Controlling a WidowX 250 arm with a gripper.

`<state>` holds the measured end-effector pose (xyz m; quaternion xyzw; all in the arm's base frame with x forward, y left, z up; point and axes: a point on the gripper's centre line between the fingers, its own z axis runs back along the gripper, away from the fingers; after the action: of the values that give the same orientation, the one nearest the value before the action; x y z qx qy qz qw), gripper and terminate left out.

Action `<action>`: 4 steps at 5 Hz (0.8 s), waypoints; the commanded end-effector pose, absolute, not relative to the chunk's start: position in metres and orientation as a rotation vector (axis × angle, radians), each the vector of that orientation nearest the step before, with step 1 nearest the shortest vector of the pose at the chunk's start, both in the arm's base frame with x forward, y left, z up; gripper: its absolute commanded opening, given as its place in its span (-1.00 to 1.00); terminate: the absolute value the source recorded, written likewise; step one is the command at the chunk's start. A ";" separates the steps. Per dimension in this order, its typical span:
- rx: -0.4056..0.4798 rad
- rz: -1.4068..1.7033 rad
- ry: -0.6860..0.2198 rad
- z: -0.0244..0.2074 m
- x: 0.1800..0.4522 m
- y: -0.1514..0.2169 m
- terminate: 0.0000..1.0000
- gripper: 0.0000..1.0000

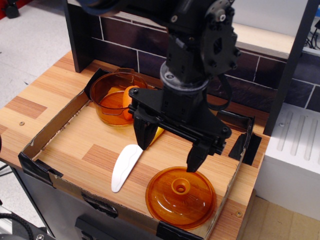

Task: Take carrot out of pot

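One carrot (128, 96) sits inside the one pot (112, 85) at the tray's back left. One claw (170, 150) hangs wide open, empty, above one knife (125, 167) and one lid (181, 197).

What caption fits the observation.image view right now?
Open black end effector hovers over the tray; smooth orange plastic carrot sits in the translucent amber pot.

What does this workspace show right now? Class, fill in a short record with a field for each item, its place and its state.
pot: back left of tray, lid off
carrot: inside pot, at its right side
lid: front right, lying flat, knob up
knife: front centre, white blade showing
gripper: above tray centre, jaws open, empty
tray: cardboard walls on wooden counter
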<state>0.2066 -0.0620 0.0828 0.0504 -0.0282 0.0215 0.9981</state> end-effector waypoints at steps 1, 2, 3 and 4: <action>0.101 0.043 -0.056 0.083 0.207 -0.062 -1.00 1.00; 0.036 0.129 -0.111 0.106 0.216 -0.035 -1.00 1.00; -0.027 0.232 -0.148 0.128 0.231 0.006 -1.00 1.00; -0.051 0.321 -0.188 0.129 0.246 0.048 -1.00 1.00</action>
<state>0.2450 0.0456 0.1185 -0.0270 -0.0743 0.1615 0.9837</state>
